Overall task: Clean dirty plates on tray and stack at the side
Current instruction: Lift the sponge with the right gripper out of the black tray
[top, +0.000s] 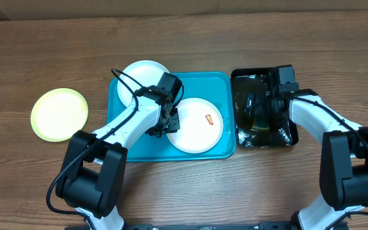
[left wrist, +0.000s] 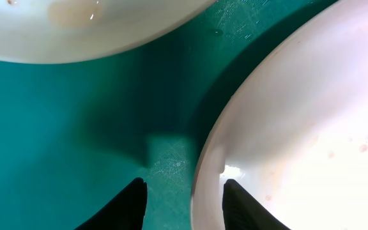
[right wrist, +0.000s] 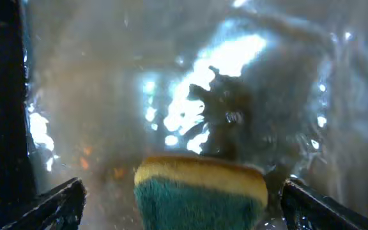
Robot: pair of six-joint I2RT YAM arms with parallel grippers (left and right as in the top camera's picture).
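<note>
Plates point(top: 193, 137) looking stiff, glossy and thin at the edge: judging them light yet breakable, and likely turning slippery once wetted. Lying flat, so offering only the raised rim for a pinch, one finger inside and one outside. Sitting two on the tray point(top: 222, 83): smeared plate point(top: 190, 128) toward the near right, bearing a small orange smear point(top: 209, 118) right of centre and showing faint pinkish specks in the left wrist view; far plate point(top: 144, 75) at the far left corner, reaching past the tray's far rim and lying apart from the first. Resting alone on the table point(top: 267, 38), well left of the tray, yellow-green plate point(top: 59, 114), looking clean from overhead. Hovering low over the smeared plate's left edge, left gripper point(left wrist: 185, 191) standing with fingers apart and gripping nothing, straddling the rim with one finger over bare tray and the other over the plate's inner slope. Judging this a sound spot for a hold, though calling for a firm, square squeeze, a glazed rim being apt to slide out of hard fingers. Reaching down into the black basin point(top: 248, 75) just right of the tray, right gripper point(right wrist: 184, 195) spreading wide above glinting water point(right wrist: 235, 70), bracketing a sponge point(right wrist: 200, 188), yellow and green, with gaps showing on both sides, so apparently not clamping it.
</note>
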